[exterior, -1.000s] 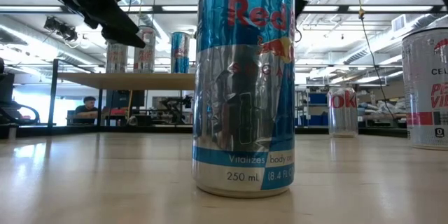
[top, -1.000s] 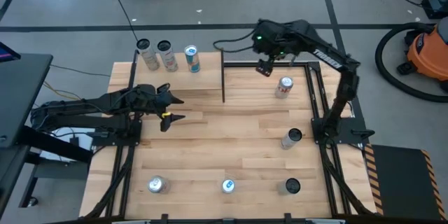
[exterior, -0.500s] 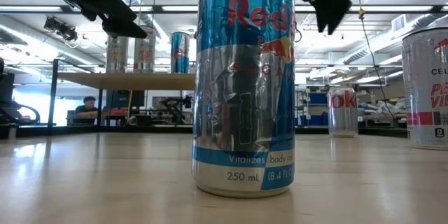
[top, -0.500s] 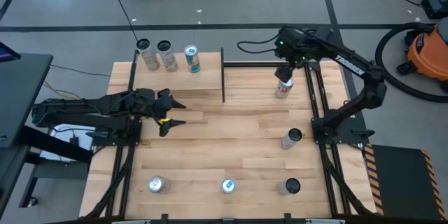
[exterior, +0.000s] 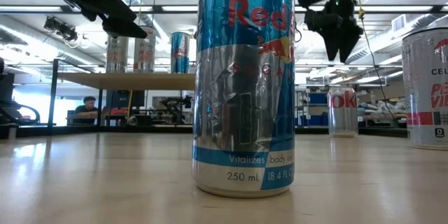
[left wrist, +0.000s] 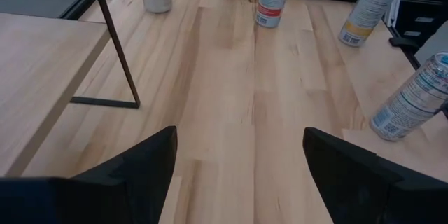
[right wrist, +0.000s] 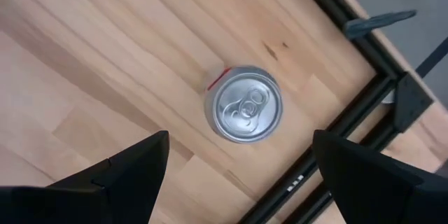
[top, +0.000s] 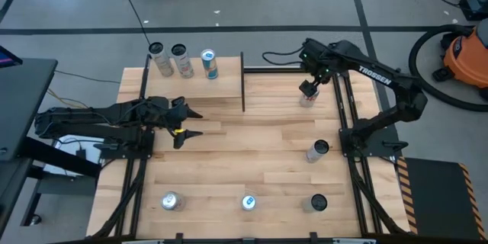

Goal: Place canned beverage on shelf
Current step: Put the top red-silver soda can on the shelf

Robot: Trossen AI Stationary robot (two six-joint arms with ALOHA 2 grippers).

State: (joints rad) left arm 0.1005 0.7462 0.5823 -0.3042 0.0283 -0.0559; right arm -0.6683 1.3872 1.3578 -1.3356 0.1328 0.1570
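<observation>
- Canned beverage, red and white with a silver top, is standing upright on the wooden table near its far right corner, just beside the black frame rail; nothing is gripping it.
- Right gripper is hovering directly above this can, pointing down, fingers spread wide on either side of it and not touching it.
- In the low view the same gripper is hanging in the air above the can, clear of its top.
- Shelf is standing at the far left of the table; three cans are standing upright along its back edge.
- Left gripper is waiting over the left side of the table, just in front of the shelf, fingers parted and holding nothing.
- Other cans are sitting on the table: one on the right and three along the near edge, a blue and silver one among them.
</observation>
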